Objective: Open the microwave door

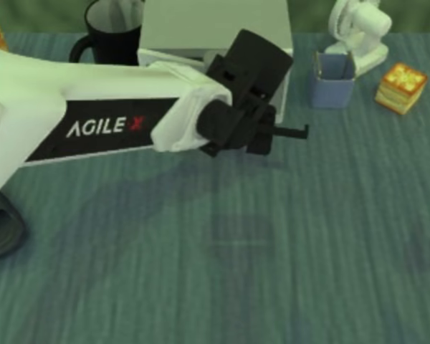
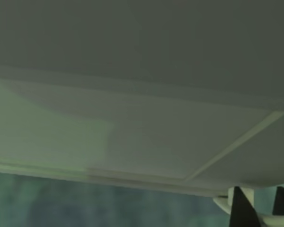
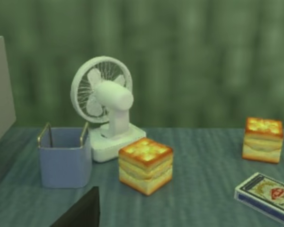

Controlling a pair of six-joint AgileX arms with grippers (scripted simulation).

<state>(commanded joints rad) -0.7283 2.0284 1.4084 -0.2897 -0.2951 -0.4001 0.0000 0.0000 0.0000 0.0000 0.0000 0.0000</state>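
One arm is at work in the top view: the left arm reaches from the left edge across the table to the microwave at the far middle, and its left hand sits just in front of the microwave's front right corner; whether its fingers are parted or closed cannot be told, nor whether they grip anything. The microwave door shows only as a pale strip beside the wrist. A black mug stands left of the microwave, a blue-grey square cup to its right, apparently empty, then a white desk fan and an orange cube. The left wrist view is filled by the microwave's pale panelled surface. The right wrist view shows the cup, fan, two orange cubes and a card box; the right hand cannot be read.
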